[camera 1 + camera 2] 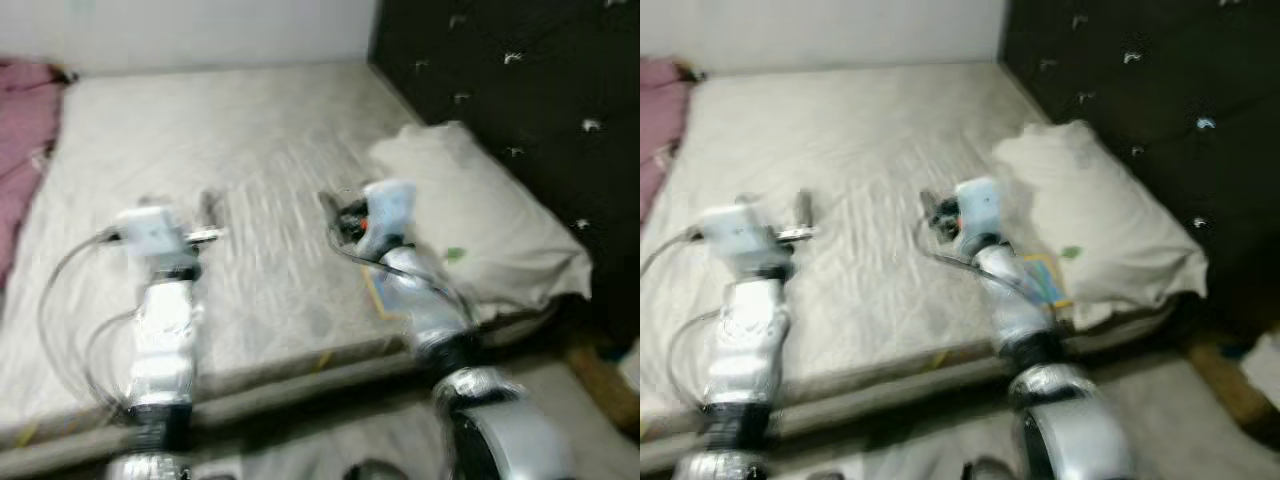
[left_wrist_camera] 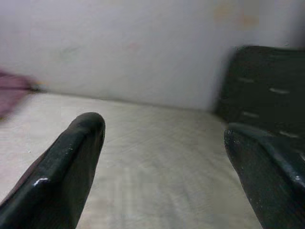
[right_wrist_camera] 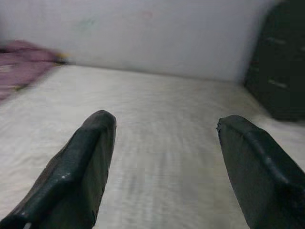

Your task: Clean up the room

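A bed with a wrinkled beige sheet (image 1: 230, 130) lies before me. A cream pillow (image 1: 470, 215) rests at its right side against the dark headboard (image 1: 520, 80). A pink blanket (image 1: 22, 140) is bunched at the far left edge. Both arms reach out over the near part of the mattress. My left gripper (image 2: 164, 129) is open with nothing between its fingers, and hovers above the sheet (image 1: 207, 222). My right gripper (image 3: 164, 124) is also open and empty, just left of the pillow (image 1: 335, 215). The head views are blurred.
A flat yellow-edged item (image 1: 1048, 278) lies on the bed beside the pillow, partly hidden by my right arm. A small green speck (image 1: 455, 254) sits on the pillow. A brownish thing (image 1: 600, 385) is on the floor at the right. A white wall (image 1: 200, 30) runs behind the bed.
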Robot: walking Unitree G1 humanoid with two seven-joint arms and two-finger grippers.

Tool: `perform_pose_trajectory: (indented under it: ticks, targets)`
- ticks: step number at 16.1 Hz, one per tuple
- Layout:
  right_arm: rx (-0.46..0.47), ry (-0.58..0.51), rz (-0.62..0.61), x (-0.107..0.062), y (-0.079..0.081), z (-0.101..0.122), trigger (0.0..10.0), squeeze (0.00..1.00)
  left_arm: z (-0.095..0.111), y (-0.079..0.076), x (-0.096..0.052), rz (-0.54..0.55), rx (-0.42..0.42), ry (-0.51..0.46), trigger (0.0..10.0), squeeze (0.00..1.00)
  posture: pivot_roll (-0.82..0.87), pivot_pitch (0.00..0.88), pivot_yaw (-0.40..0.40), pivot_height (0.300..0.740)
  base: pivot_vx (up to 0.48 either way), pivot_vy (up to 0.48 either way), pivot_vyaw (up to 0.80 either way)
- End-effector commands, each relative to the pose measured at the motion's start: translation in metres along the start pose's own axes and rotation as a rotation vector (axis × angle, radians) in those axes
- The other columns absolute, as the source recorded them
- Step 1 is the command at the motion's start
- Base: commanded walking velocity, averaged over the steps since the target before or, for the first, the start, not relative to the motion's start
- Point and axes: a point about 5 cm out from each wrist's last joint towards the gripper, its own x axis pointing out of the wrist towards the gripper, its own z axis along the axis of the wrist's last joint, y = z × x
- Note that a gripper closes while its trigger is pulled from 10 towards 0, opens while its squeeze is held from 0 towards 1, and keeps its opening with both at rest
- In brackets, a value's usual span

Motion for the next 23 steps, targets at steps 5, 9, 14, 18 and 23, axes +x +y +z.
perform_pose_trajectory:
  ticks: [5, 9, 14, 18, 23]
  targets:
    - [0.033, -0.021, 0.028, 0.0057, 0.0128, 0.0057, 10.0, 0.00, -0.0025, 0.0182, -0.0009, 0.073, 0.027, 0.023, 10.0, 0.00, 0.08, 0.000, -0.041, 0.740, 0.000, 0.000, 0.00]
    - [0.006, -0.023, 0.034, 0.0053, 0.0137, 0.0052, 10.0, 0.00, -0.0037, 0.0180, -0.0013, 0.075, 0.030, 0.029, 10.0, 0.00, 0.08, 0.000, -0.041, 0.740, 0.000, 0.468, 0.40]
    - [0.011, -0.013, 0.037, 0.0053, 0.0139, 0.0038, 10.0, 0.00, -0.0037, 0.0178, -0.0010, 0.076, 0.026, 0.029, 10.0, 0.00, 0.08, 0.000, -0.043, 0.740, 0.000, 0.480, 0.44]
    - [0.014, -0.007, 0.037, 0.0049, 0.0133, 0.0025, 10.0, 0.00, -0.0047, 0.0169, -0.0016, 0.074, 0.022, 0.032, 10.0, 0.00, 0.08, 0.000, -0.044, 0.740, 0.000, 0.476, 0.00]
    - [0.029, -0.016, 0.002, 0.0031, 0.0064, 0.0026, 10.0, 0.00, -0.0057, 0.0204, -0.0048, 0.085, 0.028, 0.024, 10.0, 0.00, 0.07, 0.000, -0.044, 0.740, 0.000, 0.475, 0.00]
